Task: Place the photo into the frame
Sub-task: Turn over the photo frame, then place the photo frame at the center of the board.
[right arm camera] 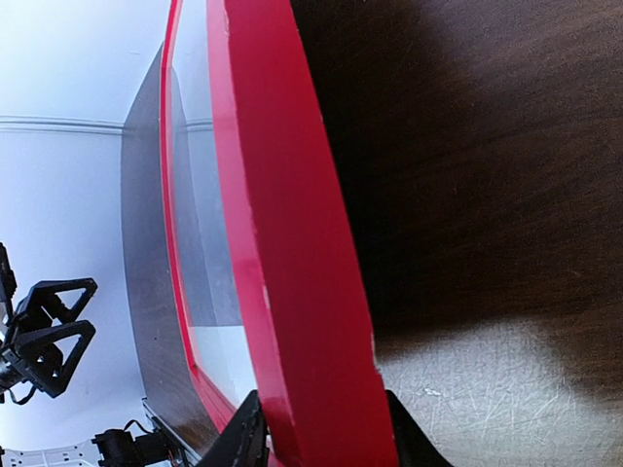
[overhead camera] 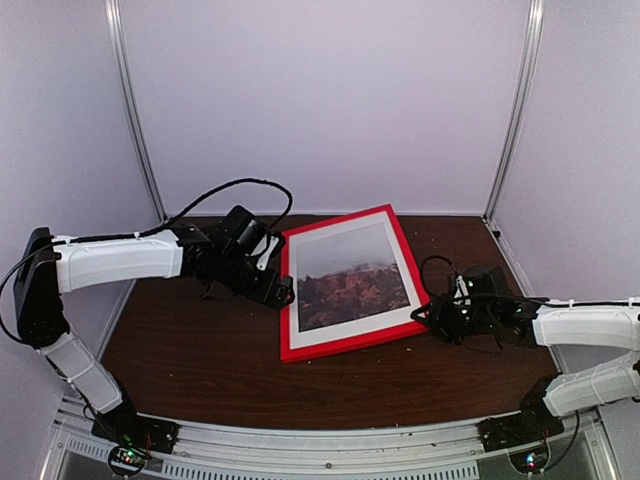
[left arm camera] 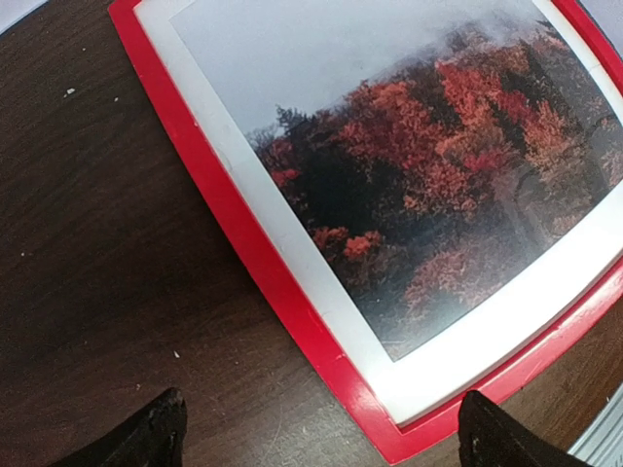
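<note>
As the top view looks down, the frame point(overhead camera: 345, 341) lies red face up, the photo point(overhead camera: 350, 280) showing inside it, the left gripper point(overhead camera: 272, 285) by its left rail, the right gripper point(overhead camera: 432, 318) at its right corner. Left wrist: those jaws stand wide, empty, over a frame corner. Right wrist: a rail runs between narrow jaws; gripped or flanked, we cannot tell. We judge the frame stiff and light: take rails, not print

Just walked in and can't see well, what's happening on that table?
The photo sits inside the red frame, which lies face up on the table. The right gripper has its jaws either side of the frame's right rail; whether it grips is unclear. The left gripper hangs open by the frame's left edge.
</note>
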